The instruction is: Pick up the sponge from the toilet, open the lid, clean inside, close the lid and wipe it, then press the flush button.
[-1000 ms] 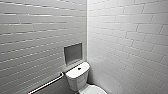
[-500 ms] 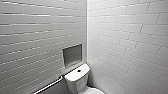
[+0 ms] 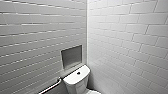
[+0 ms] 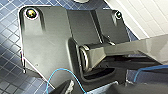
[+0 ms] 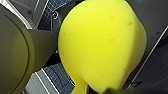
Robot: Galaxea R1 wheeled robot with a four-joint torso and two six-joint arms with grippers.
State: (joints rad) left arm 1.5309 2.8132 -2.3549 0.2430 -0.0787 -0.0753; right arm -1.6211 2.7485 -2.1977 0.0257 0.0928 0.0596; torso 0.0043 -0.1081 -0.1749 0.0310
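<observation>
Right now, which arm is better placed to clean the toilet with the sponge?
Right, probably: the sponge sits close before the right wrist, off the blue floor tiles, apparently in that arm's jaws.

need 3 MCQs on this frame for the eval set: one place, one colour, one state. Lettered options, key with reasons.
1. Where is the small round dark flush button?
A. in the middle of the flat white D-shaped tank top
B. in the wall niche
C. on the grab bar

2. What colour are the small square floor tiles?
A. red
B. green
C. dark blue

3. The bright yellow soft sponge is:
A. lying on the tank top
B. carried above the floor at the right wrist
C. lying flat on the floor tiles

Key: 1A, the dark dot sits centred on the tank top. 2C, the left wrist view shows blue tiles. 3B, it looms close to the right wrist camera, the floor well behind it.
</observation>
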